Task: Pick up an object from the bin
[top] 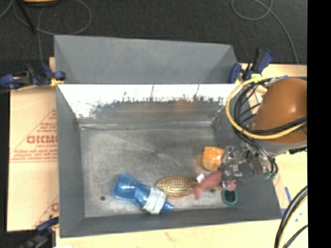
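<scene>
Jaws sit low in the right front corner of the bin, at the right end of a red-pink toy figure. An orange lump lies just beside. Spread or pinching: cannot tell. Nothing looks lifted. Judgement: grasp and lift remain.

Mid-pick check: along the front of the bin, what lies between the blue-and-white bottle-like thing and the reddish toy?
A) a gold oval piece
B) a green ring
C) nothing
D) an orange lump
A: the gold oval piece lies in line between the blue-and-white thing and the reddish toy; the orange lump sits further back.
</scene>
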